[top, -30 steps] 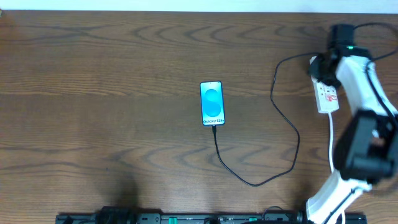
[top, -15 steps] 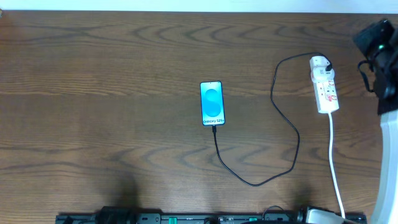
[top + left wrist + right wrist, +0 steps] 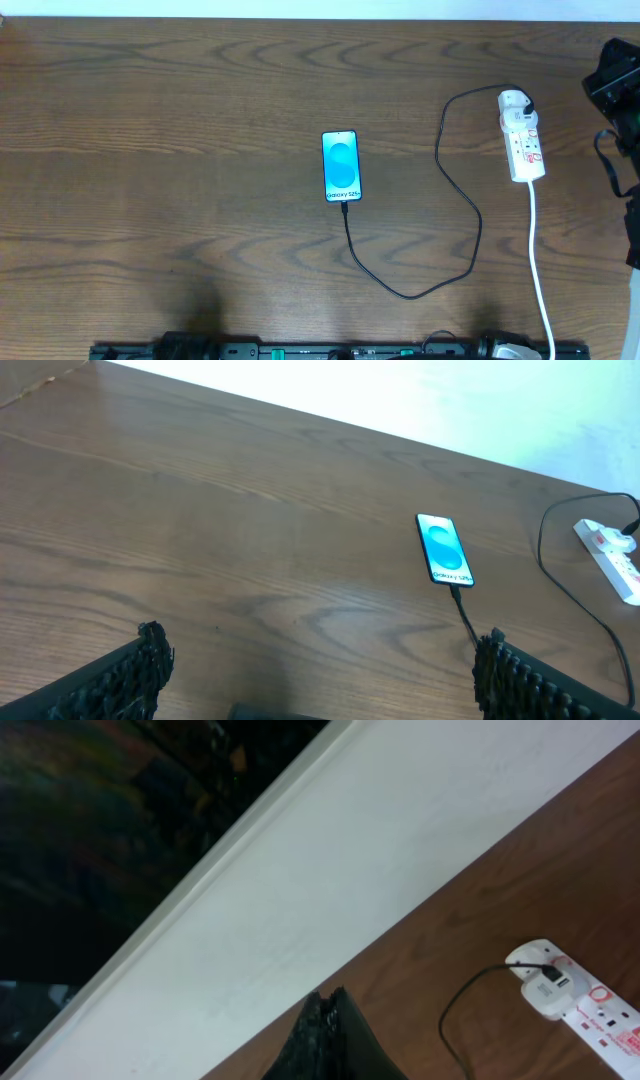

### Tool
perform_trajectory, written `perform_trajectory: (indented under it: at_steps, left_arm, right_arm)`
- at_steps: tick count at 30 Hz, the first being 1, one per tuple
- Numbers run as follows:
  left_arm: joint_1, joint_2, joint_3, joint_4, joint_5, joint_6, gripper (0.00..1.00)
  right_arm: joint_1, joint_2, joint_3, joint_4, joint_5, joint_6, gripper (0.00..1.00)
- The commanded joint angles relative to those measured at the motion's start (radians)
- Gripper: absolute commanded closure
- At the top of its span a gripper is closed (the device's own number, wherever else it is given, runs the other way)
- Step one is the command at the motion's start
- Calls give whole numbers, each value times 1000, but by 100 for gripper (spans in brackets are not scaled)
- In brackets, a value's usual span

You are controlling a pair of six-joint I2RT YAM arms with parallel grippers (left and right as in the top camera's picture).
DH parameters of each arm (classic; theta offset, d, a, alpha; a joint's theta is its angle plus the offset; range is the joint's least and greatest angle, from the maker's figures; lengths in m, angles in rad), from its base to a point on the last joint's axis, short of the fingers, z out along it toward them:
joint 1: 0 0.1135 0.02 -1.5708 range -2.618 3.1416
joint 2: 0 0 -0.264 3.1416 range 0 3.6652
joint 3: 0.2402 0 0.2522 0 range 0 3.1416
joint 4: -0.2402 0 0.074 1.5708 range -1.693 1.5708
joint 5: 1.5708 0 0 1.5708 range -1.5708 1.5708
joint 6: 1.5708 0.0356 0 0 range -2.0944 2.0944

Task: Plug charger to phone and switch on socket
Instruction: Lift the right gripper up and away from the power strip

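The phone [image 3: 341, 166] lies face up mid-table with its blue screen lit; it also shows in the left wrist view [image 3: 443, 549]. The charger's black cable [image 3: 470, 215] runs from the phone's near end in a loop to the white plug head [image 3: 514, 101], seated in the far end of the white socket strip [image 3: 525, 148]. The strip and plug head also show in the right wrist view [image 3: 590, 1005]. My right gripper [image 3: 328, 1020] is shut and empty, at the table's right edge, away from the strip. My left gripper [image 3: 320, 670] is open and empty, near the front edge.
The strip's white cord [image 3: 540, 270] runs toward the front edge at the right. A white wall [image 3: 380, 860] borders the table's far side. A black rail [image 3: 330, 351] lies along the front edge.
My right arm has pulled back from over the socket strip to the table's right edge, uncovering the strip. The phone, cable and strip have not moved.
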Motion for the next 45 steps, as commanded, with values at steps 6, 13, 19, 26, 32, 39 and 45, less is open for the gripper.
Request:
perform_trajectory:
  at_steps: [6, 13, 19, 26, 32, 39, 45]
  left_arm:
    - [45, -10, -2, -2, -9, 6, 2]
    - [85, -10, -2, -2, -9, 6, 2]
    - [85, -10, -2, -2, -9, 6, 2]
    - [85, -10, -9, 105, -10, 6, 2]
    - [85, -10, -94, 273, -10, 6, 2]
    - [85, -10, -320, 452, -9, 6, 2]
    - [85, -10, -473, 596, -8, 5, 2]
  right_arm:
    - [79, -21, 0, -22, -19, -16, 99]
    - [133, -21, 0, -23, -14, -28, 98]
    - [156, -21, 0, -23, -15, -27, 97]
    - [160, -21, 0, -23, -15, -27, 95]
    - [160, -21, 0, -23, -15, -27, 94]
    - [160, -21, 0, -23, -15, -27, 93]
    - [160, -21, 0, -23, -15, -27, 91]
